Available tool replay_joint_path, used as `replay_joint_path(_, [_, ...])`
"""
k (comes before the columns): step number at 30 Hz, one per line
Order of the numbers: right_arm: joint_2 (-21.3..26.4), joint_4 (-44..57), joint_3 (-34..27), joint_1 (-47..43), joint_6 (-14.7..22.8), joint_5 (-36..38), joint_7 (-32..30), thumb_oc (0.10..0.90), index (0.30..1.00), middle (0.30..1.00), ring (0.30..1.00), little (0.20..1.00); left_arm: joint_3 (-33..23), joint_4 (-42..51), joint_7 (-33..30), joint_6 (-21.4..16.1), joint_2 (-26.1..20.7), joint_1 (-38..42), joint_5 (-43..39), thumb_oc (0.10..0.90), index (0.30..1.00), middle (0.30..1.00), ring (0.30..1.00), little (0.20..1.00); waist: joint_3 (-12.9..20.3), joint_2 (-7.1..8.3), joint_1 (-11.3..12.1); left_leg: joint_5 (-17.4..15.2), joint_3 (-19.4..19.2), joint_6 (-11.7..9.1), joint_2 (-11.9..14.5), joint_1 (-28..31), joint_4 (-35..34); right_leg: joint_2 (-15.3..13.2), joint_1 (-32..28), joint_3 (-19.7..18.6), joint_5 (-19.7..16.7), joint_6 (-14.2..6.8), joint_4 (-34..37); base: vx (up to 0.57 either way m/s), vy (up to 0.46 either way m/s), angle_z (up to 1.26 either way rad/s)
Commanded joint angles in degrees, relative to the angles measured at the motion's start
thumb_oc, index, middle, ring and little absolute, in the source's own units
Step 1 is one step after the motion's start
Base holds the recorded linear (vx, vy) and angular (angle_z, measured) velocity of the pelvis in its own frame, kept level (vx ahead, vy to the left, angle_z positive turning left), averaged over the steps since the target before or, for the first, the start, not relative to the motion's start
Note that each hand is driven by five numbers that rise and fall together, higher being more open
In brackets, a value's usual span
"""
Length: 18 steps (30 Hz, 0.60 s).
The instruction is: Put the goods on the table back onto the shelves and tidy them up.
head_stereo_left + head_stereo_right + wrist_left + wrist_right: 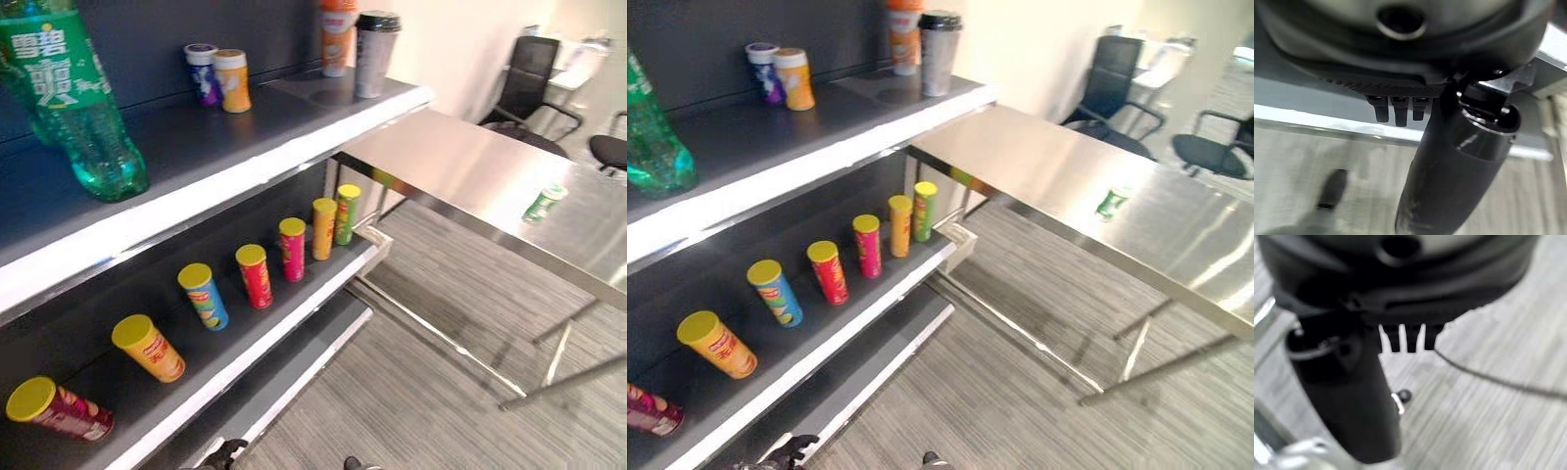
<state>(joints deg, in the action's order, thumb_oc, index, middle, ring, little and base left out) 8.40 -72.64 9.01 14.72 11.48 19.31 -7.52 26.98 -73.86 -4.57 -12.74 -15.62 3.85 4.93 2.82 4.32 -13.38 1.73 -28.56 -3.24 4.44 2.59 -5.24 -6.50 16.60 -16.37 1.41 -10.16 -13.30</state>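
A small green can point(544, 203) stands upright on the steel table point(460, 162), far from both hands. Beside the table stands the shelf unit. Its middle shelf point(294, 299) carries a row of several yellow-lidded chip cans point(255, 275), all standing upright. On the top shelf point(245, 137) are a green bottle point(78, 108), a purple can point(204, 73), a yellow can point(232, 80), an orange can point(338, 37) and a grey lidded cup point(375, 54). My left hand point(223, 456) and right hand point(355, 464) hang low, fingers point(1396, 110) relaxed, holding nothing.
Grey carpet point(421, 392) runs between the shelf unit and the table's legs point(554, 357). A bare bottom shelf point(304, 362) juts out near my left hand. Two black office chairs point(529, 83) point(609, 147) stand behind the table.
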Motion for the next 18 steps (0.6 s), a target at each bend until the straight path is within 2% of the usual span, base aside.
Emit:
replay_joint_path(1, [2.06, 2.51, -0.12, -2.61, 2.19, 5.12, 0.91, 0.8, 0.9, 0.9, 0.9, 0.9, -1.39, 3.01, 0.31, -2.39, -2.08, 4.39, -1.98, 0.8, 0.9, 0.9, 0.9, 0.9, -4.03, 0.52, 0.02, -2.39, 1.99, -2.06, 3.18, 0.25, 0.24, -3.91, 1.0, 1.16, -17.33, -3.83, 6.49, -0.15, 0.127, -1.08])
replay_joint_path(2, [2.16, 2.89, -0.49, -4.49, 2.64, 5.0, -0.06, 0.8, 0.9, 0.9, 0.9, 0.9, -1.76, 3.62, 0.09, -2.14, -2.02, 3.94, -4.12, 0.8, 0.9, 0.9, 0.9, 0.9, -5.21, -0.32, 1.96, -3.8, -1.13, -2.65, 3.82, 0.33, 0.24, -7.71, 2.49, 14.04, -16.38, -3.86, 7.21, -0.19, 0.067, -1.33])
replay_joint_path(3, [2.16, 2.93, -0.47, -4.57, 2.63, 4.96, -0.07, 0.8, 0.9, 0.9, 0.9, 0.9, -1.82, 3.66, 0.07, -2.11, -2.05, 4.0, -4.16, 0.8, 0.9, 0.9, 0.9, 0.9, -5.36, 0.09, 1.71, -2.45, -1.63, -2.38, 3.75, -0.22, 0.24, -7.86, 2.85, 14.39, -17.32, -3.24, 7.44, -0.2, 0.116, -1.71])
replay_joint_path(4, [2.18, 3.17, 0.02, -5.21, 2.61, 3.73, -0.57, 0.8, 0.9, 0.9, 0.9, 0.9, -2.75, 4.26, 0.03, -2.12, -2.44, 3.33, -5.19, 0.8, 0.9, 0.9, 0.9, 0.9, -5.92, -0.67, 2.95, -3.19, -3.79, -2.82, 4.49, 0.19, 0.24, -9.64, 1.99, 22.62, -14.66, -3.35, 6.79, -0.22, 0.021, -1.55])
replay_joint_path(5, [2.33, 3.24, 0.86, -5.74, 2.5, 2.59, -0.75, 0.8, 0.9, 0.9, 0.9, 0.9, -3.63, 4.4, -0.1, -1.87, -2.67, 2.91, -5.8, 0.8, 0.9, 0.9, 0.9, 0.9, -6.37, -0.74, 3.68, -2.15, -6.02, -3.01, 5.15, -0.04, 0.24, -10.58, 1.5, 28.79, -12.83, -2.81, 5.64, -0.27, 0.061, -1.16])
replay_joint_path(6, [2.46, 3.27, 1.83, -6.36, 2.43, 0.75, -1.41, 0.8, 0.9, 0.9, 0.9, 0.9, -4.59, 4.29, -0.32, -1.71, -2.88, 2.45, -6.44, 0.8, 0.9, 0.9, 0.9, 0.9, -6.61, -0.55, 4.47, -1.13, -8.75, -2.98, 5.85, -0.42, 0.51, -11.27, 1.03, 33.67, -11.39, -2.36, 3.92, -0.29, -0.043, -0.91])
replay_joint_path(7, [2.66, 3.43, 2.74, -6.78, 2.38, -1.4, -2.27, 0.8, 0.9, 0.9, 0.9, 0.9, -5.45, 4.01, -0.66, -1.51, -3.2, 2.01, -6.65, 0.8, 0.9, 0.9, 0.9, 0.9, -6.16, 0.17, 4.97, -0.71, -11.5, -3.26, 6.6, -0.56, 0.75, -11.2, -0.78, 36.96, -10.03, -2.13, 4.12, -0.22, -0.237, -1.83])
replay_joint_path(8, [1.61, 3.56, 4.01, -5.27, 2.39, -4.37, -3.37, 0.8, 0.9, 0.9, 0.9, 0.9, -7.57, 3.25, -0.65, -1.52, -3.31, 0.49, -6.63, 0.8, 0.9, 0.9, 0.9, 0.9, -5.16, 2.33, 5.75, 0.66, -14.33, -4.49, 7.94, 0.35, 1.14, -8.74, -3.98, 36.08, -9.38, -2.57, 7.82, -0.1, -0.24, -2.08])
replay_joint_path(9, [1.56, 3.61, 4.12, -5.14, 2.4, -4.38, -3.39, 0.8, 0.9, 0.9, 0.9, 0.9, -7.61, 3.26, -0.65, -1.55, -3.38, 0.35, -6.61, 0.8, 0.9, 0.9, 0.9, 0.9, -5.13, 2.41, 6.0, 0.74, -14.66, -4.62, 8.01, 0.58, 1.11, -8.54, -4.07, 35.81, -9.51, -2.52, 8.05, -0.03, -0.325, -1.93])
replay_joint_path(10, [1.45, 3.63, 4.5, -4.64, 2.44, -3.78, -3.04, 0.8, 0.9, 0.9, 0.9, 0.9, -8.59, 3.03, -1.38, -1.57, -3.19, -0.21, -7.61, 0.8, 0.9, 0.9, 0.9, 0.9, -4.83, 2.74, 6.73, 2.05, -15.73, -5.74, 9.63, 0.91, 1.23, -7.33, -4.38, 34.48, -9.73, -2.37, 8.7, 0.04, -0.202, -0.81])
replay_joint_path(12, [1.71, 4.1, 4.82, -3.32, 2.87, -3.9, -2.96, 0.8, 0.9, 0.9, 0.9, 0.9, -9.87, 3.32, -1.76, -2.09, -2.52, -1.61, -8.95, 0.8, 0.9, 0.9, 0.9, 0.9, -3.87, 2.55, 7.15, 3.17, -16.58, -6.85, 11.95, 2.53, 1.53, -5.95, -5.2, 34.08, -8.52, -1.66, 9.71, 0.13, -0.3, -0.64])
replay_joint_path(13, [2.29, 4.61, 4.96, -2.64, 3.21, -4.42, -2.41, 0.8, 0.9, 0.9, 0.9, 0.9, -10.07, 3.06, -1.27, -2.11, -1.48, -3.13, -9.21, 0.8, 0.9, 0.9, 0.9, 0.9, -2.71, 1.89, 6.6, 4.27, -17.17, -7.82, 14.02, 4.55, 1.95, -3.82, -6.64, 33.61, -6.98, -0.56, 9.85, 0.13, -0.261, -0.78])
replay_joint_path(14, [2.38, 4.64, 5.01, -2.54, 3.21, -4.42, -2.38, 0.8, 0.9, 0.9, 0.9, 0.9, -10.1, 3.06, -1.27, -2.12, -1.41, -3.23, -9.2, 0.8, 0.9, 0.9, 0.9, 0.9, -2.74, 1.74, 6.66, 4.38, -17.25, -8.02, 14.26, 4.74, 1.97, -3.58, -6.79, 33.6, -6.86, -0.43, 9.86, 0.13, -0.286, -0.69])
replay_joint_path(15, [2.8, 5.21, 5.34, -2.34, 3.65, -4.66, -2.34, 0.8, 0.9, 0.9, 0.9, 0.9, -9.83, 2.84, -1.06, -2.0, -0.77, -3.81, -9.08, 0.8, 0.9, 0.9, 0.9, 0.9, -2.25, 1.16, 6.36, 5.39, -17.58, -8.71, 15.83, 5.53, 2.27, -2.26, -7.42, 33.06, -5.7, 0.15, 9.85, 0.07, -0.148, -0.29])
replay_joint_path(18, [4.22, 7.61, 6.66, -1.76, 4.38, -6.0, -2.01, 0.8, 0.9, 0.9, 0.9, 0.9, -9.9, 2.54, -0.69, -1.67, 0.02, -4.84, -8.85, 0.8, 0.9, 0.9, 0.9, 0.9, -1.1, 0.25, 5.75, 6.19, -18.38, -9.22, 18.34, 7.6, 2.61, 0.41, -8.68, 31.87, -3.62, 1.6, 9.5, 0.09, -0.21, -0.06])
